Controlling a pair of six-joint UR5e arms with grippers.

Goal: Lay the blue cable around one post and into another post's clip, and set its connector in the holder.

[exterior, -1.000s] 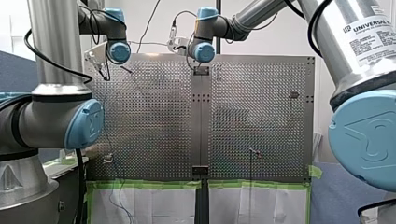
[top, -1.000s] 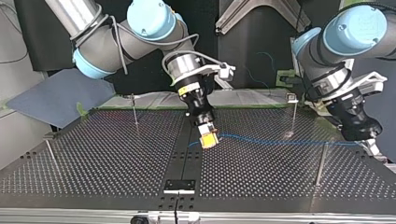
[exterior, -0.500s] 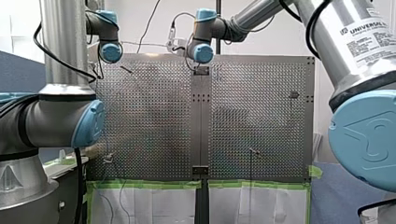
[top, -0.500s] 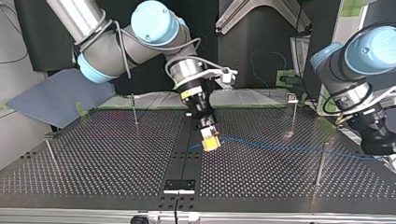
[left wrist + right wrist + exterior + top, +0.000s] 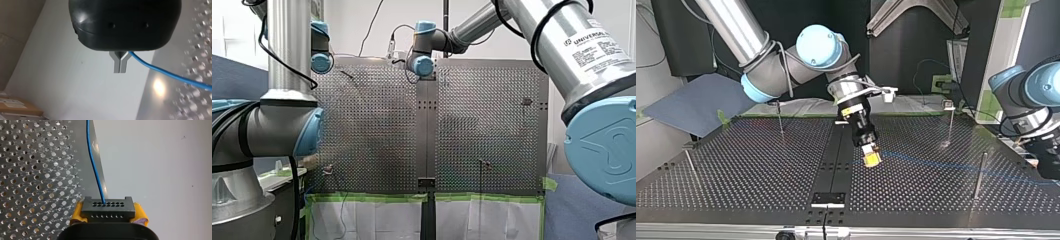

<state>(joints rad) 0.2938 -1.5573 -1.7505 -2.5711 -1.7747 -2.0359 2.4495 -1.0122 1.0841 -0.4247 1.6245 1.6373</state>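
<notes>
In the right wrist view my right gripper point(image 5: 108, 213) is shut on the black connector point(image 5: 108, 208), with yellow pads on both its sides. The blue cable point(image 5: 93, 165) runs ahead from the connector. In the top view this gripper point(image 5: 871, 159) hangs just above the plate, right of the middle strip. The cable point(image 5: 946, 163) stretches low over the plate toward my left arm point(image 5: 1036, 100) at that view's right edge. In the left wrist view my left gripper point(image 5: 120, 66) has its metal fingers shut, and the cable point(image 5: 165, 73) comes out at their base. The black holder point(image 5: 827, 199) sits at the plate's near edge.
Thin posts stand on the perforated plate: one point(image 5: 979, 175) near the cable at the top view's right, one with a clip point(image 5: 950, 120) behind it, and two point(image 5: 779, 117) point(image 5: 688, 162) at the left. Green tape point(image 5: 372, 198) edges the plate.
My right gripper has carried the connector toward the top view's right and nearer the camera. My left arm has swung further right, almost out of that view, taking the cable with it.
</notes>
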